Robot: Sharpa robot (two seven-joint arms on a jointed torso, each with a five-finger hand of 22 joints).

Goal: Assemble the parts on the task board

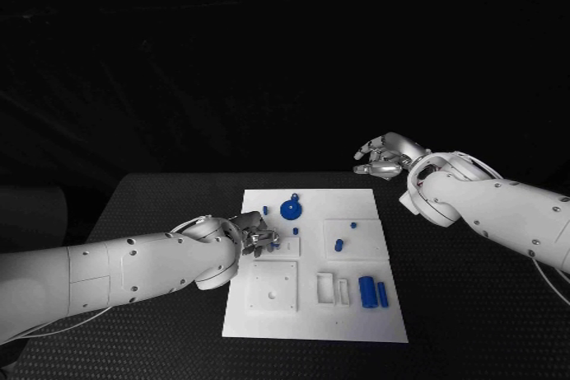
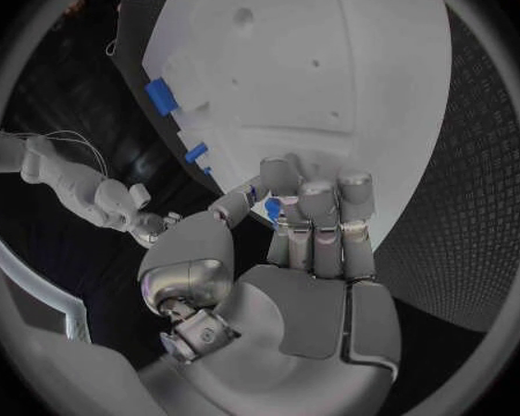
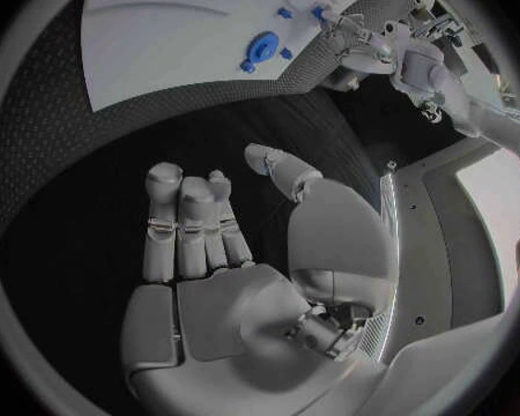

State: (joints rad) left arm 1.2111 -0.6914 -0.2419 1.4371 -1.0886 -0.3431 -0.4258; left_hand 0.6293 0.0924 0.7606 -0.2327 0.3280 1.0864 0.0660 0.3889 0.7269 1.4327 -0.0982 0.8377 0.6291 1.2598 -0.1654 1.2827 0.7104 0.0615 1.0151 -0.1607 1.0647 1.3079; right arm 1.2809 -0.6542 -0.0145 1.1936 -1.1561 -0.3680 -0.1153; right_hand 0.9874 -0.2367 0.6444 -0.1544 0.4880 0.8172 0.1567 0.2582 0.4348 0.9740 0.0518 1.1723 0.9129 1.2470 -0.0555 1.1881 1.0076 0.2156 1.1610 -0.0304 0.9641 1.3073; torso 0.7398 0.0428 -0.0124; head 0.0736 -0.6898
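In the head view you see the white task board (image 1: 311,314) in the middle of the black worktop (image 1: 475,314). The left hand (image 1: 254,232) rests over the board's edge at 9 o'clock, its fingers curled around a small blue part (image 1: 296,231). A round blue disc part (image 1: 291,208) lies toward 12 o'clock on the board, and two blue bars (image 1: 373,292) stand side by side toward 5 o'clock. The right hand (image 1: 386,159) hovers above the worktop at 1 o'clock, well apart from the board.

In the left wrist view, the left hand (image 2: 295,250) pinches the small blue part (image 2: 272,209) between thumb and fingers, just at the board's (image 2: 329,83) edge.

In the right wrist view, the right hand (image 3: 231,250) holds nothing, with its fingers loosely spread over the dark worktop (image 3: 121,129). You find the disc part (image 3: 264,46) on the board (image 3: 156,37) beyond it.
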